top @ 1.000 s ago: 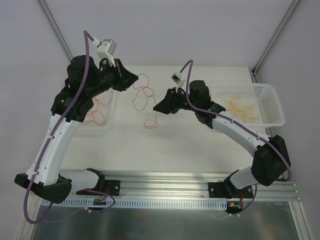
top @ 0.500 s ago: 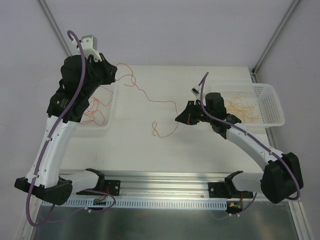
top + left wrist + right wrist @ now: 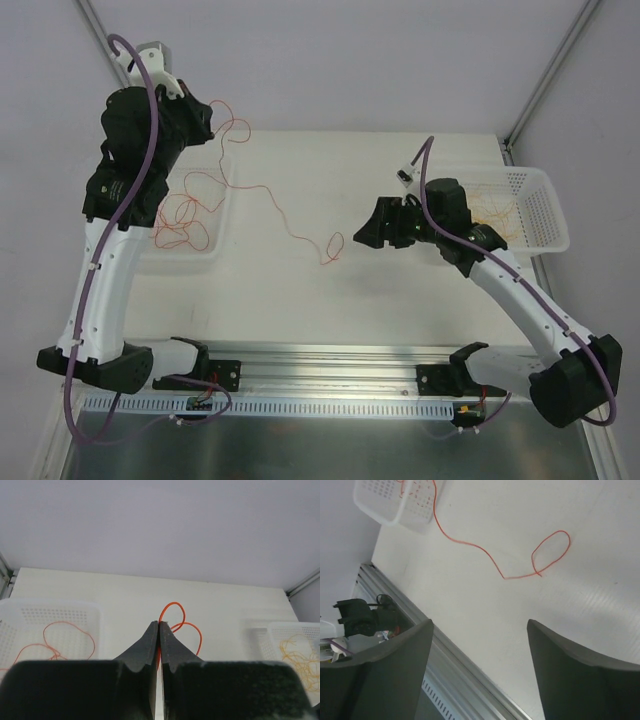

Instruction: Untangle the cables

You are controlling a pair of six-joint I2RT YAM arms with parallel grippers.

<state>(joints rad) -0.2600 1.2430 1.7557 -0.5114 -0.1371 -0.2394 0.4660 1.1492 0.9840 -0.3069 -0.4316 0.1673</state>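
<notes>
**Left gripper (image 3: 158, 625) clenched on the red cable (image 3: 291, 226); right gripper (image 3: 479, 630) released and empty.**

On the table (image 3: 400, 300), the left basket (image 3: 215, 245) at mid-left holds red loops (image 3: 178, 215), and the right basket (image 3: 545, 215) at mid-right holds the yellow cables (image 3: 498, 215). Your left claw sits high in the upper left of the top view. The strand sags from it, past the left basket, to a small curl at frame centre, just left of your open right claw. It hangs close over the red loops, so pulling further could, in my judgement, snag them and drag them out. A strand this thin may also slip from the pinch.
</notes>
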